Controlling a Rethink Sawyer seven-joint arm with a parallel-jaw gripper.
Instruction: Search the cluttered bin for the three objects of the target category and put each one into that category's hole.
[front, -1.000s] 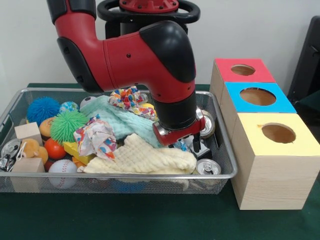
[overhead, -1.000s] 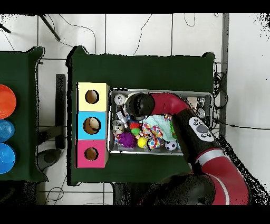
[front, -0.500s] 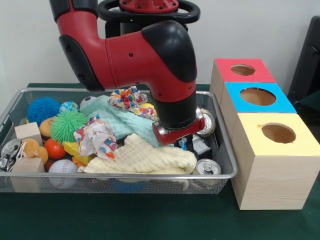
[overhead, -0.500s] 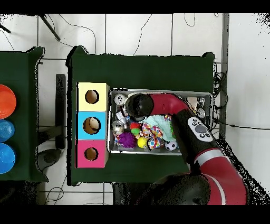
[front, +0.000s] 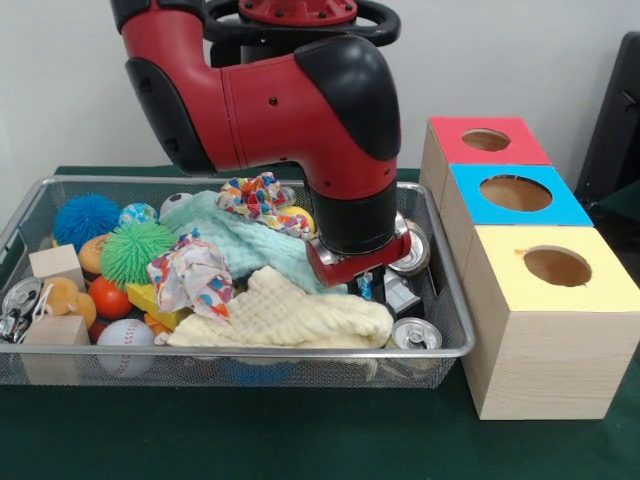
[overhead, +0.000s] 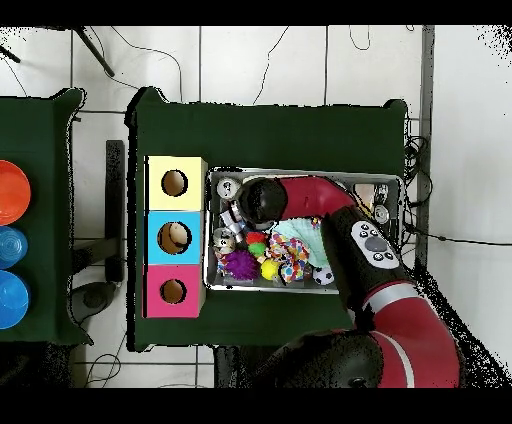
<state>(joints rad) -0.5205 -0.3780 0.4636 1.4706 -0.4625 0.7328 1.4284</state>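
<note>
Mesh bin (front: 455, 300) packed with cloths, balls, cans | red arm (front: 330, 130) fills its right end | box holes (front: 556, 266) unobstructed

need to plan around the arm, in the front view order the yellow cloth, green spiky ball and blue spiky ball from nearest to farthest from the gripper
The gripper is low at the bin's right end, its tips hidden.
1. yellow cloth: just beside it, to the picture's left.
2. green spiky ball: mid-left of the bin.
3. blue spiky ball: far left corner, farthest.
</note>
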